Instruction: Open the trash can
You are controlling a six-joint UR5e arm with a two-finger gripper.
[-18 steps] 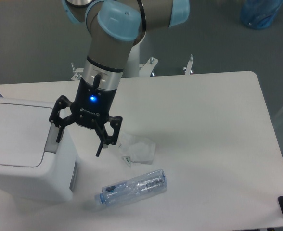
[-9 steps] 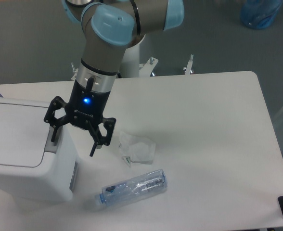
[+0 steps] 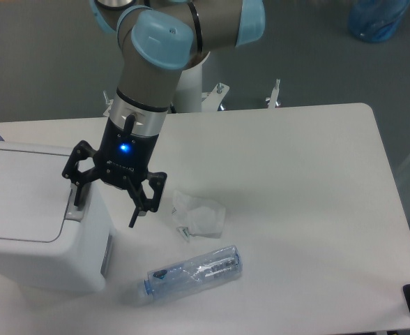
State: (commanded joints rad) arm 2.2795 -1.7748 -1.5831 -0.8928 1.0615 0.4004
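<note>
Hand (image 3: 104, 204) hangs spread wide and empty at the right rim of the trash can (image 3: 31, 223), which sits at the desk's (image 3: 302, 188) left edge with its lid shut. One finger (image 3: 77, 196) hovers over the grey push tab (image 3: 74, 209); whether it touches, I cannot tell. This looks like the approach step. Next, a downward press on that tab seems needed. A crumpled piece of plastic (image 3: 200, 214) and clear bottle (image 3: 191, 272) lie near the front edge.

The scene is viewed by one fixed camera, set high and angled down from the table's (image 3: 309, 160) front edge, at moderate range.
</note>
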